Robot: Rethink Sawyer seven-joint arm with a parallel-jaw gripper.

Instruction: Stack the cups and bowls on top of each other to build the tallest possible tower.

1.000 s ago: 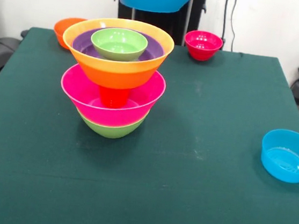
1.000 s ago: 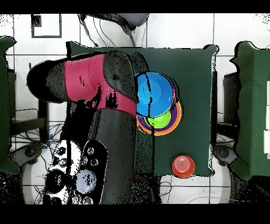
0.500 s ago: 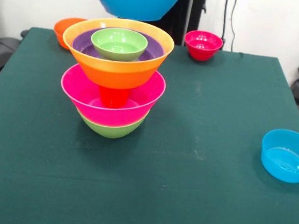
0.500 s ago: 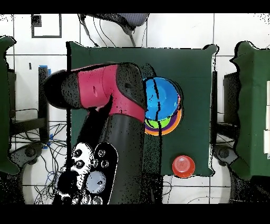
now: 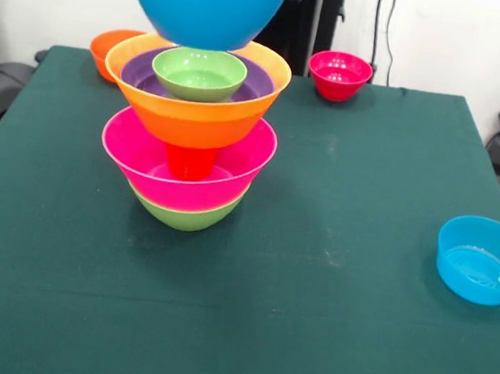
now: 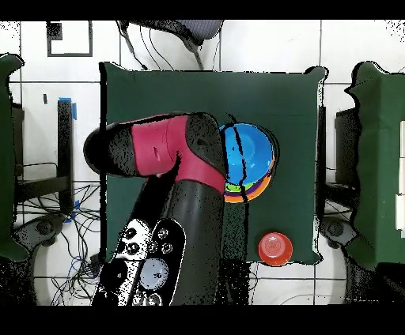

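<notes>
Green table (image 5: 325,322) fills the front view. Tower (image 5: 191,135) left of centre: green bowl (image 5: 183,217) lowest, pink bowl (image 5: 184,175) in it holding the red cup (image 5: 189,161), then the large orange bowl (image 5: 191,108) containing a purple bowl (image 5: 141,71) and small green bowl (image 5: 199,73). Big blue bowl (image 5: 203,6) hangs just above, top centre-left. The gripper itself is hidden; jaw state cannot be told. Small blue bowl (image 5: 481,260) at right edge, empty. Red bowl (image 5: 339,75) upper centre, small orange bowl (image 5: 104,44) upper left.

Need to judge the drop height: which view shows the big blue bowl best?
Front view: the big blue bowl hangs just above the small green bowl topping the tower. Overhead, it only covers the stack; the gap is hidden.
</notes>
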